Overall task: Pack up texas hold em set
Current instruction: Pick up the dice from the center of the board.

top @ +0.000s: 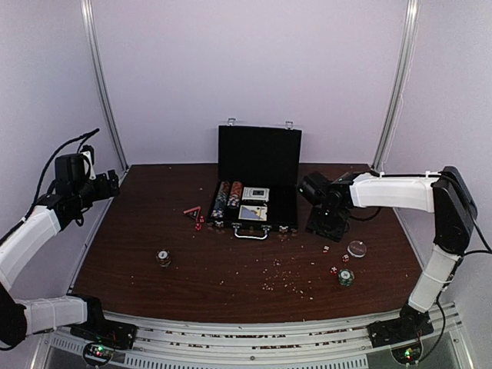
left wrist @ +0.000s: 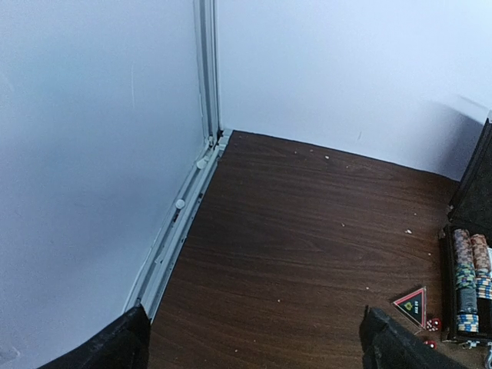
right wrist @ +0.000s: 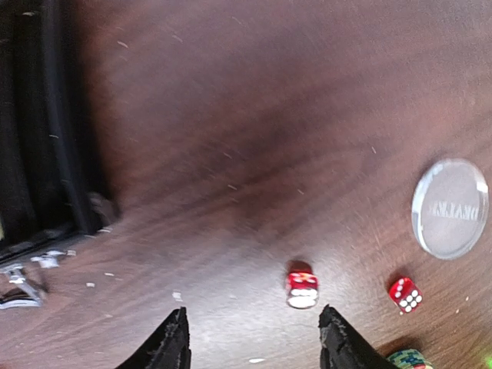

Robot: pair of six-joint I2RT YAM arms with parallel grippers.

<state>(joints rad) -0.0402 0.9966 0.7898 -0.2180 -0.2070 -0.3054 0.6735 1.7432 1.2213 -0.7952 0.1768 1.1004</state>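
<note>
Right end effector [right wrist: 254, 338] part-open, empty, just right of case [top: 258, 157], near a red die [right wrist: 301, 287]; left end effector [left wrist: 254, 350] wide open, empty, well left of case.

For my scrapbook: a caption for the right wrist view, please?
Open right gripper over the table: nearest red die just ahead, second red die and clear disc beside it, black case left.
</note>
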